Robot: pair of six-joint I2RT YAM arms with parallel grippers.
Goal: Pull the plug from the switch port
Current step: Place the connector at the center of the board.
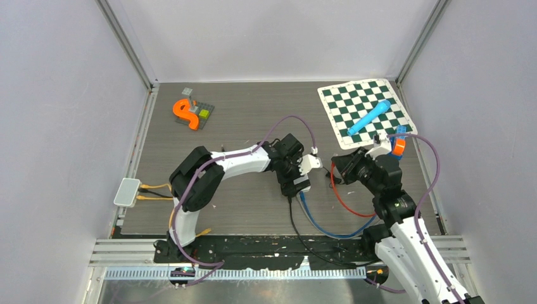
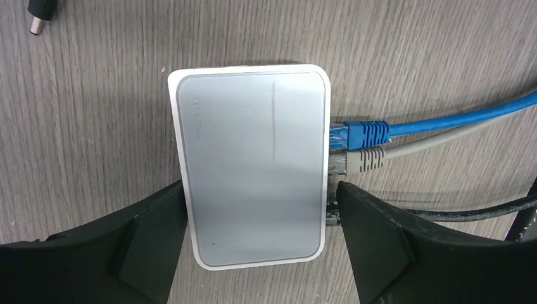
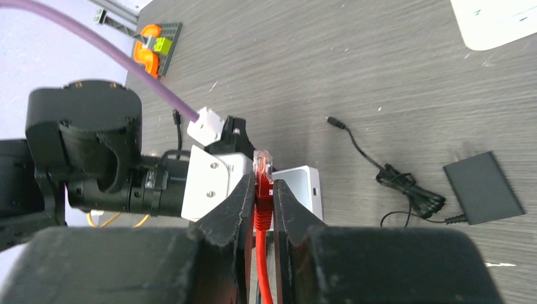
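Left wrist view: the left fingers (image 2: pixel 152 253) are two black pads spread wide at the bottom of the frame. One stands on each side of a white and grey switch (image 2: pixel 253 164) lying flat on the grey wood-grain tabletop (image 2: pixel 95 126). The finger at lower left sits against the switch's edge. The one at lower right stands just beside the port side, with a sliver of gap, so the fingers flank the switch without clamping it. Faint lettering along the switch's left edge reads "TP-LINK". A blue plug (image 2: pixel 361 131) and a grey plug (image 2: pixel 362 158) sit in ports on the switch's right side, and a black cable (image 2: pixel 456 215) runs below them.

Right wrist view: the right fingers (image 3: pixel 228 215) are closed tight on a red plug (image 3: pixel 262 196) at lower centre of the frame. Its clear tip points up, free of the switch, which shows just behind it. In the overhead view the red cable (image 1: pixel 345 202) loops downward right of centre.
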